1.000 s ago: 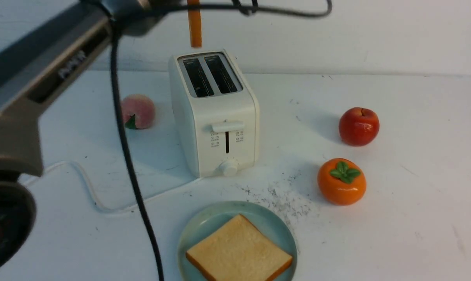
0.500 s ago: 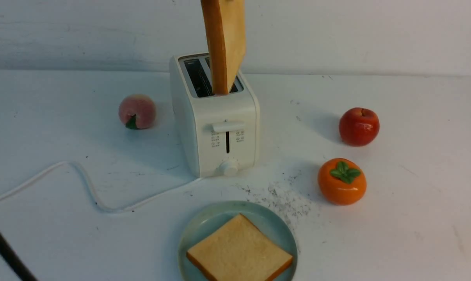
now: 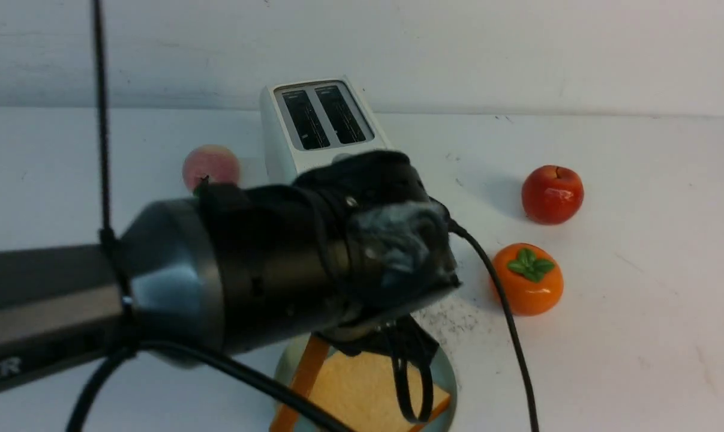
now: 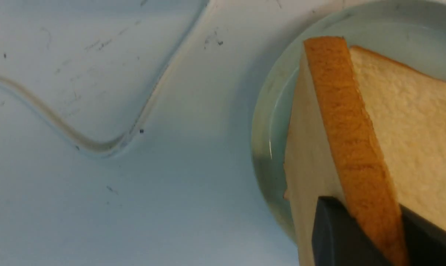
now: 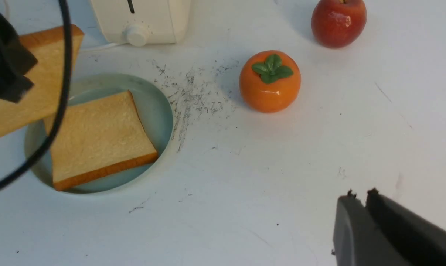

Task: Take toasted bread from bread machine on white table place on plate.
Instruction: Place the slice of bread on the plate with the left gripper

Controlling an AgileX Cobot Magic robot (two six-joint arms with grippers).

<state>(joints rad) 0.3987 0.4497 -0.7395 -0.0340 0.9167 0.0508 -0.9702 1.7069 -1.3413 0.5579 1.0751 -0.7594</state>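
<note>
Presently, one toasted bread slice, lower centre of the front view, hung edge-up above the blue-green plate, clamped in the left gripper; probably light, crushable, best pinched across its faces.

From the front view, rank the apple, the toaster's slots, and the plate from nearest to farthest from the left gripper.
1. Plate: right below the left gripper, under the slices.
2. Toaster's slots: beyond the plate, facing up.
3. Apple: farthest, off to the right, behind the persimmon.
</note>
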